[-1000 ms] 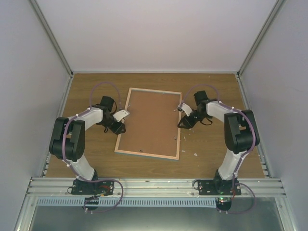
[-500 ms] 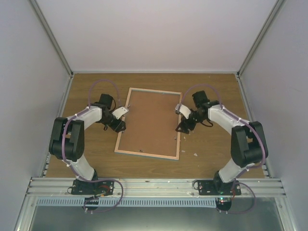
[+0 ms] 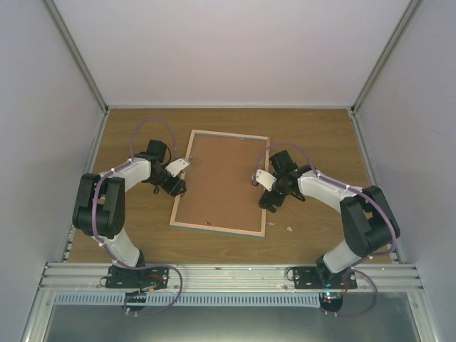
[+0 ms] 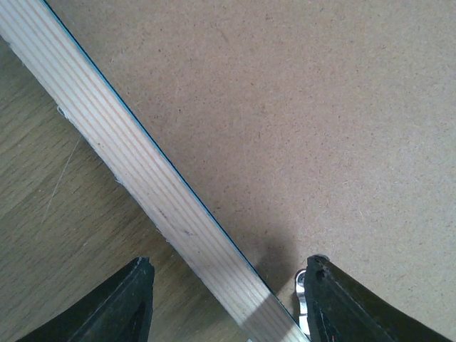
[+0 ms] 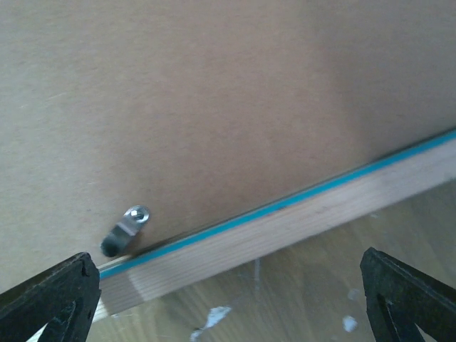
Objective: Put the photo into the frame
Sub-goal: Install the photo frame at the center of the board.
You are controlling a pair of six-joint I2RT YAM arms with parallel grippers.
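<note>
The frame lies face down in the middle of the wooden table, brown board up inside a light wood edge. The photo is hidden. My left gripper is at the frame's left edge. In the left wrist view its gripper is open and straddles the wood rail without touching it, with a small metal clip by the right finger. My right gripper hangs over the frame's right edge. In the right wrist view the gripper is wide open above the teal-lined rail and another clip.
White specks lie on the table right of the frame, and again under the right gripper. Grey enclosure walls close in three sides. An aluminium rail runs along the near edge by the arm bases.
My right gripper has slid along the frame's right edge toward the near side and opened much wider. The left gripper has opened a little and stayed at the left edge.
</note>
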